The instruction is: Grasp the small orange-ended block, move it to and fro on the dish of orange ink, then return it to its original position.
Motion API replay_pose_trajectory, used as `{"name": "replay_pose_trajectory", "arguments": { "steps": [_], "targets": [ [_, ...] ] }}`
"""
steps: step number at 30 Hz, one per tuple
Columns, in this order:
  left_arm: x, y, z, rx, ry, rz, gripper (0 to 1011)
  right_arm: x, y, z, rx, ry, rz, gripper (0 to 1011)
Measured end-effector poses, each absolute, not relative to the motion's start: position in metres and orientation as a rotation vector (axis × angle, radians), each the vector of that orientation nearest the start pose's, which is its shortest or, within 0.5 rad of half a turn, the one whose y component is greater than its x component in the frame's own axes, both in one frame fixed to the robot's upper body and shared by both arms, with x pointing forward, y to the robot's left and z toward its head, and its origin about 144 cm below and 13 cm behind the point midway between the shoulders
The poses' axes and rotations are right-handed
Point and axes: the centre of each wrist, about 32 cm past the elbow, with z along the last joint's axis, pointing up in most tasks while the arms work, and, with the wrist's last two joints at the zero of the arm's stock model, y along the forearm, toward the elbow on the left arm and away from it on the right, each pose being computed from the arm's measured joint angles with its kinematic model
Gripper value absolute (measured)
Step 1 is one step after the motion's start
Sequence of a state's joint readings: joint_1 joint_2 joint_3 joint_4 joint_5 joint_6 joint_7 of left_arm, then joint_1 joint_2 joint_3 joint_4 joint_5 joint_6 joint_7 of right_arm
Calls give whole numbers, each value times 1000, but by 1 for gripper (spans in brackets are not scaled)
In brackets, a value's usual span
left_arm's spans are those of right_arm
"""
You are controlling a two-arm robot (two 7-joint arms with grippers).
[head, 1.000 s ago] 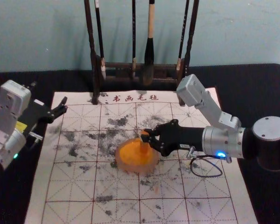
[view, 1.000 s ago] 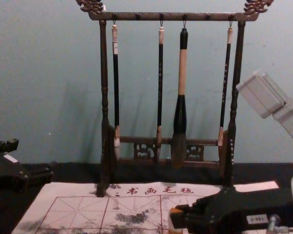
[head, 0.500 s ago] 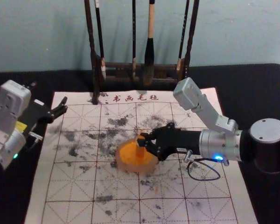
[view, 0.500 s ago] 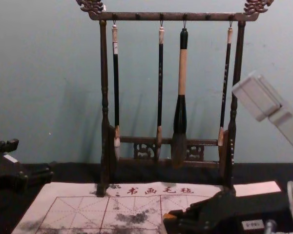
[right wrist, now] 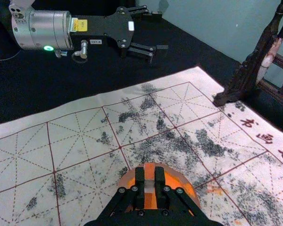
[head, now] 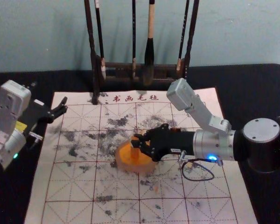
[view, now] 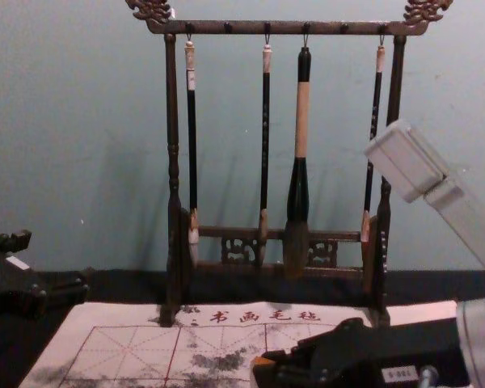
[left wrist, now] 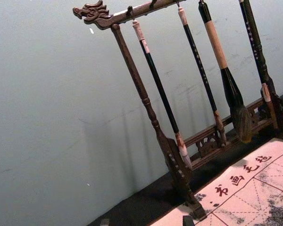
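The orange block (head: pixel 135 154) stands upright within the dish (head: pixel 119 162) of orange ink, farther toward the robot's left than in the earlier frames. The right claw (head: pixel 139 142) has shifted with it, its fingers closed on the block, and covers part of the dish's right edge in the head view. The dish sits on the gridded mat (head: pixel 79 212), among dark ink smudges. Off the mat's left side, the left claw (head: pixel 64 105) hangs with its fingers apart. Behind, a dark rack (head: pixel 95 77) holds hanging brushes (head: pixel 150 49).
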State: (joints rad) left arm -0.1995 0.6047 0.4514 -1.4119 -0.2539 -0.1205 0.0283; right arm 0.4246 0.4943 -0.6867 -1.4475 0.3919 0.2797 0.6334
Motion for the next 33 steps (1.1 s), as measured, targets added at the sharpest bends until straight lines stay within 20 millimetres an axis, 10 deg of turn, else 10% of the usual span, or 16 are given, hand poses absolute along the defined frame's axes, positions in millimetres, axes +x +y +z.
{"name": "replay_pose_trajectory", "arguments": {
  "steps": [33],
  "targets": [
    [489, 310, 1140, 304, -285, 1248, 1001, 538, -195, 1182, -406, 89, -461, 126]
  ]
}}
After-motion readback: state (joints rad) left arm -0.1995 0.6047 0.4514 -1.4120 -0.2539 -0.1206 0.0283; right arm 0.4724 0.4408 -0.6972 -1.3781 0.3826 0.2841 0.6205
